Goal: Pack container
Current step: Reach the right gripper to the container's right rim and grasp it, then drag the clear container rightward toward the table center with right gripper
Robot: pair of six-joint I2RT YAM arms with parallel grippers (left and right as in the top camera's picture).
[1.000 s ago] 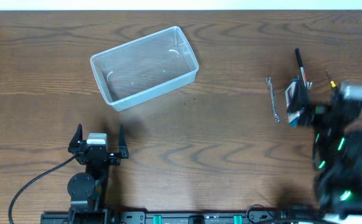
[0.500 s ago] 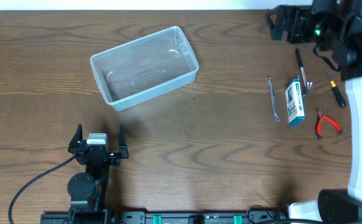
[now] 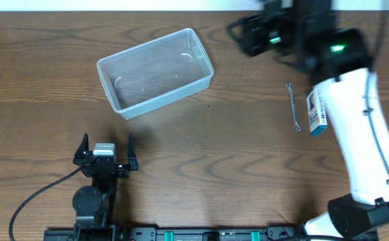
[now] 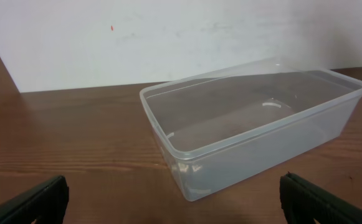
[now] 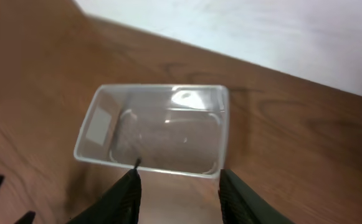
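Observation:
The container (image 3: pixel 154 72) is a clear shallow tub lying at an angle on the back left of the table, with nothing visible inside. It also shows in the left wrist view (image 4: pixel 255 124) and the right wrist view (image 5: pixel 156 127). My right gripper (image 3: pixel 242 37) hangs above the table to the container's right, facing it. Its jaws (image 5: pixel 179 177) stand partly apart with nothing between them; a thin dark sliver shows at the left fingertip (image 5: pixel 131 186). My left gripper (image 3: pixel 107 142) rests wide open in front of the container (image 4: pixel 171 186).
A small metal wrench (image 3: pixel 292 107) and a blue-and-white box (image 3: pixel 317 114) lie on the right of the table, beside my white right arm (image 3: pixel 355 127), which covers the table further right. A black cable (image 3: pixel 40 194) runs to the left arm's base.
My right arm swung from the right side round the back and leftward to near the container, now covering the tools there. Its jaws have narrowed. The left arm has not moved.

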